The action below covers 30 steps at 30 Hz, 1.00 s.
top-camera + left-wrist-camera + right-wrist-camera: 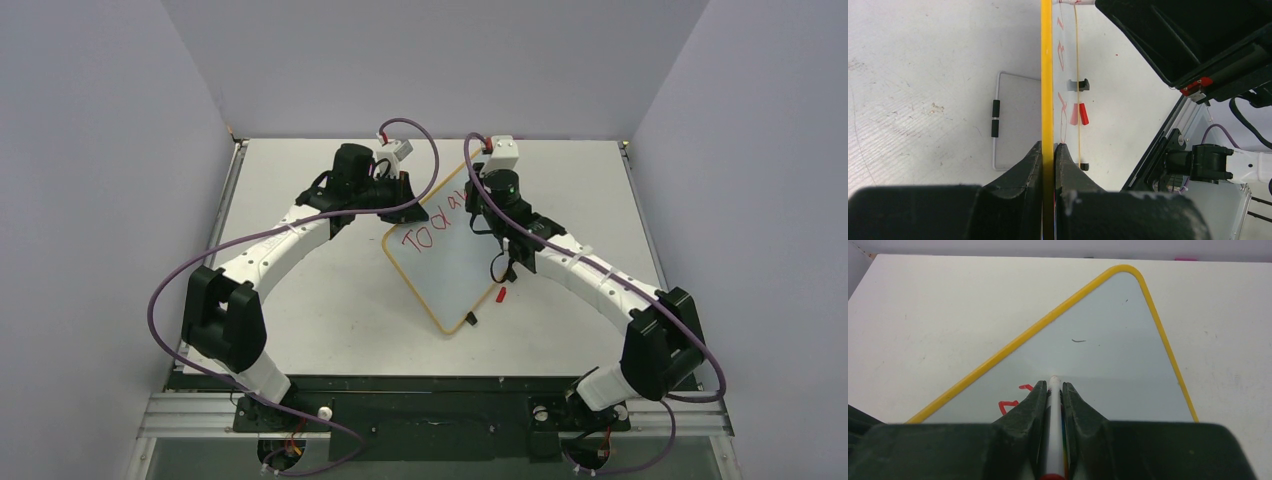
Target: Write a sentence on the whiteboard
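I read the whiteboard (1108, 340) face as smooth, glossy; its frame (1020, 339) as shiny plastic. Table (923, 75): matt, scuffed. Right gripper (1053, 386) fingers (1023, 412): grained matt black plastic. Marker (1053, 410): smooth white plastic.

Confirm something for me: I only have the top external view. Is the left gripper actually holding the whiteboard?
Observer: Yes, the left wrist view shows the left gripper shut on the yellow frame of the whiteboard.
Operator: And the right?
Observer: The right gripper is shut on the white marker pen.
Operator: What's ahead of the tip?
Observer: Bare board, except one small dark mark.
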{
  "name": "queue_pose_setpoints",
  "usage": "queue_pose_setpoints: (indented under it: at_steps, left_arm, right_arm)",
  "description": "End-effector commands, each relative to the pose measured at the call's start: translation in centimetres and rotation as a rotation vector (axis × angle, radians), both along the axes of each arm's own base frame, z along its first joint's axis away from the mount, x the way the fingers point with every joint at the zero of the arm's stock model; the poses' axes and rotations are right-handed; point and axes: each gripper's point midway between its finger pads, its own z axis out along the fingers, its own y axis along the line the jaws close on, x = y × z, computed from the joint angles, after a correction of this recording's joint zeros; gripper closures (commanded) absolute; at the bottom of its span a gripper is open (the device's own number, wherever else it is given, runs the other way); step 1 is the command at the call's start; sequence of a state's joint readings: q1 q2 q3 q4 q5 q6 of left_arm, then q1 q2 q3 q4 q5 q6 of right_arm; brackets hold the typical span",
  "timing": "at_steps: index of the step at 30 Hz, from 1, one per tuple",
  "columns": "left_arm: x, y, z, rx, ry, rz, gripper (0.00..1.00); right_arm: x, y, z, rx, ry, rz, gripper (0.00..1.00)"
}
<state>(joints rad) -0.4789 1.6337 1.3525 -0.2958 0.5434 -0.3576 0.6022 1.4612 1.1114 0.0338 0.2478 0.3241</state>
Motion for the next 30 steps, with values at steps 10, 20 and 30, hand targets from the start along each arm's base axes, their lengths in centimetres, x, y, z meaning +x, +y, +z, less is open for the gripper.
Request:
queue_pose_setpoints:
  at_steps: [10,20,30]
  left_arm:
    - [0.2,-0.2,0.8,0.040,-0.106,-0.052,1.00]
    - [0.3,-0.3,0.6,0.042,-0.100,-0.050,1.00]
    - [0.4,-0.2,0.5,0.043,-0.099,-0.048,1.00]
  right_arm:
    - [2.0,1.3,2.3,0.019,-0.037,0.014,1.00]
    - [1.2,1.0,0.8,0.013,-0.012,0.018,1.00]
    - [-0.6,0.6,-0.7,0.049,0.019,0.037,1.00]
